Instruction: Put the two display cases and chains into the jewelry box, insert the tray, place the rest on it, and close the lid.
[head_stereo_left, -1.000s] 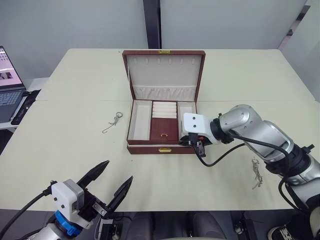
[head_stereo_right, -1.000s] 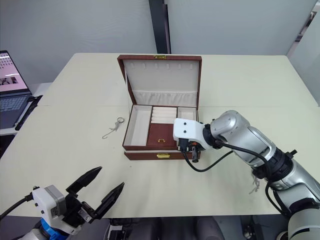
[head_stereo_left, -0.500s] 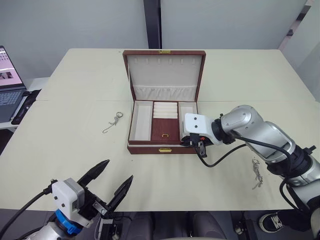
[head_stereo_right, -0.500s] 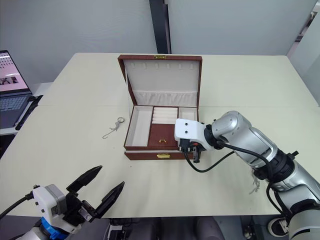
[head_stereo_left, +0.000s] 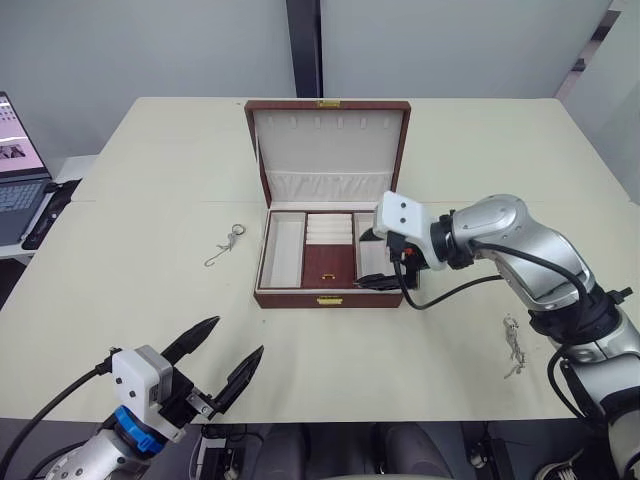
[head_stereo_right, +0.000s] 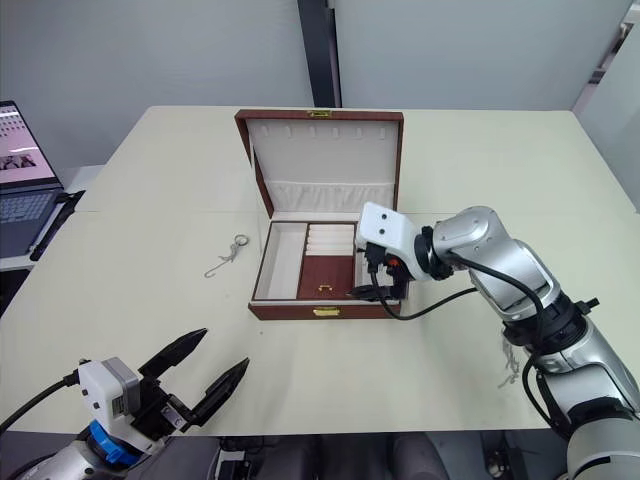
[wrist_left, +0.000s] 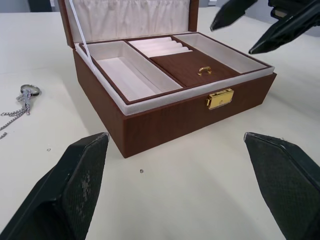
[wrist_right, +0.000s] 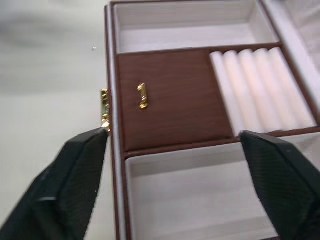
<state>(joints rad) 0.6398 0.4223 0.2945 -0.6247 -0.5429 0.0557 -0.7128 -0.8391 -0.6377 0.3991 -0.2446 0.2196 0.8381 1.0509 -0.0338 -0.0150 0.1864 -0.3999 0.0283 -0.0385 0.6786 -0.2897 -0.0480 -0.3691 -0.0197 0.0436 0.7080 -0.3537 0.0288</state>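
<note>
One jewelry box (head_stereo_left: 328, 225) sits mid-table with its lid standing open at the far side, cream lining showing, a gold clasp (head_stereo_left: 330, 299) on its near wall and another on the lid's top edge. Inside is the tray (wrist_right: 200, 125): a long cream compartment on the left, another on the right, cream ring rolls (wrist_right: 262, 90) at the far middle and a brown lidded section with a small gold handle (wrist_right: 142, 96) at the near middle. No writing or brand can be read on the box. Over the right compartment hangs the right gripper (head_stereo_left: 378, 283), fingers spread wide and holding nothing, its fingertips just above the compartment's left side; the arm reaches in from the right with a black cable looping below it. Out to the left of the box, apart from it, lies a chain (head_stereo_left: 226, 243) with a small ring at its far end. Well to the right, near the table's near edge, lies a second chain (head_stereo_left: 514, 346), partly behind the right arm. Down at the near left edge the left gripper (head_stereo_left: 223, 361) hovers off the table (head_stereo_left: 150, 200), fingers spread, empty, well apart from the box. At the far left edge a laptop (head_stereo_left: 18, 170) stands open on a lower surface, screen lit but its content too small to read.
</note>
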